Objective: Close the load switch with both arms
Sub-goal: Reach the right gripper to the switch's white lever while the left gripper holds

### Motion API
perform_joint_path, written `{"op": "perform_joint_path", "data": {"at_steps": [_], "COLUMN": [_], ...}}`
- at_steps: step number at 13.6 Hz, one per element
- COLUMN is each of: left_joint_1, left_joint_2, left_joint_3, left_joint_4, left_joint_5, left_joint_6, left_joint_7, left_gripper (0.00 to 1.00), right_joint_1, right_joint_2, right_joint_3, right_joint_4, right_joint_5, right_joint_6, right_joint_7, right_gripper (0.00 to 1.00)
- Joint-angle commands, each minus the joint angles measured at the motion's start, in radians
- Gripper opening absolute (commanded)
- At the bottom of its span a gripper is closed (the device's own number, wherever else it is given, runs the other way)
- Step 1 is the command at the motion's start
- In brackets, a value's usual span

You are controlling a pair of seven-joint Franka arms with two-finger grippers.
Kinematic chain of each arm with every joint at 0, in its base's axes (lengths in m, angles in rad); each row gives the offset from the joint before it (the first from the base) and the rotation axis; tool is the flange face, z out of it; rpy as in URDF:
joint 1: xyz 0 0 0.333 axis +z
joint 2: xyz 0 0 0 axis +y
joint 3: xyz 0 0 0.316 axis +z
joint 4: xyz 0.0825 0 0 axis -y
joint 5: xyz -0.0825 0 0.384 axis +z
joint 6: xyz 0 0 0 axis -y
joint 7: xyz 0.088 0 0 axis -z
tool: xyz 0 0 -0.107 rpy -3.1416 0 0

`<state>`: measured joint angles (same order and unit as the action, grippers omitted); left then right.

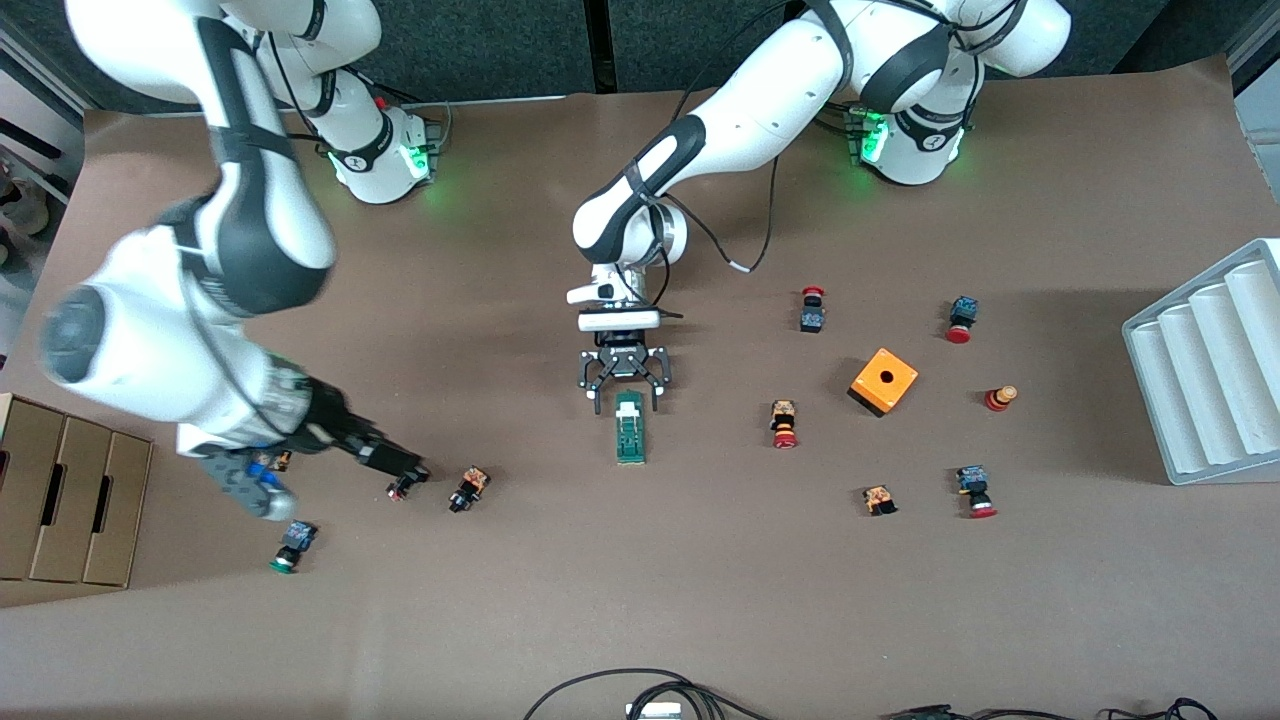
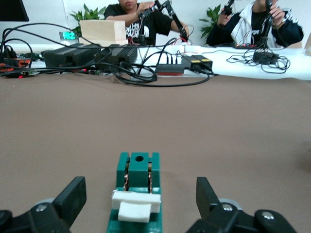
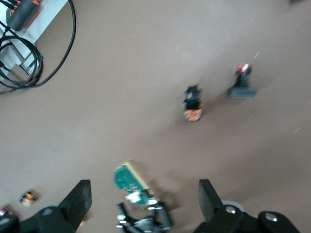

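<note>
Two white jointed arms (image 1: 740, 90), black joint rings, black cables, green-lit bases; black two-finger left pincer (image 1: 625, 392), right pincer (image 1: 405, 470).

The brown table (image 1: 640, 600) carries the load switch (image 1: 629, 427) mid-table; push buttons lie around the orange cube (image 1: 883, 381), with a white rack (image 1: 1205, 365) at the left arm's end.

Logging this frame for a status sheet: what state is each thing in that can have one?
Narrow dark-green load switch: flat on the table, not gripped, white sliding piece at its end by the left gripper.
Left gripper: open, low at the switch's end.
Right gripper: open, in the air toward the right arm's end of the table.
Orange cube with a hole: hole facing up, untouched.
</note>
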<state>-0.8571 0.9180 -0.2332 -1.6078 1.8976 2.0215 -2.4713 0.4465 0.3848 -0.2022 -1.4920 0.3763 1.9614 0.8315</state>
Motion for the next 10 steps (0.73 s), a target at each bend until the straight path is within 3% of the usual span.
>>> {"op": "perform_joint_path", "data": {"at_steps": [1, 3, 6, 10], "left_joint_1": [-0.019, -0.019, -0.026, -0.031], "left_joint_2": [0.05, 0.059, 0.073, 0.078], "left_joint_3": [0.005, -0.005, -0.006, -0.037], "left_joint_4": [0.039, 0.035, 0.037, 0.037], "left_joint_5": [0.052, 0.055, 0.055, 0.051], "left_joint_6": [-0.053, -0.073, -0.09, -0.119], "left_joint_7": [-0.055, -0.058, -0.057, -0.054], "left_gripper": [1.0, 1.0, 1.0, 0.99], "right_joint_1": [0.084, 0.126, 0.136, 0.201], "right_joint_2": [0.064, 0.095, 0.129, 0.173], "right_joint_3": [-0.013, -0.01, 0.046, 0.046], "right_joint_4": [0.041, 0.041, 0.039, 0.038], "right_joint_5": [0.039, 0.041, 0.081, 0.102], "right_joint_6": [0.097, 0.16, 0.215, 0.272], "right_joint_7": [0.212, 0.346, 0.498, 0.622], "right_gripper": [0.99, 0.99, 0.99, 0.98]}}
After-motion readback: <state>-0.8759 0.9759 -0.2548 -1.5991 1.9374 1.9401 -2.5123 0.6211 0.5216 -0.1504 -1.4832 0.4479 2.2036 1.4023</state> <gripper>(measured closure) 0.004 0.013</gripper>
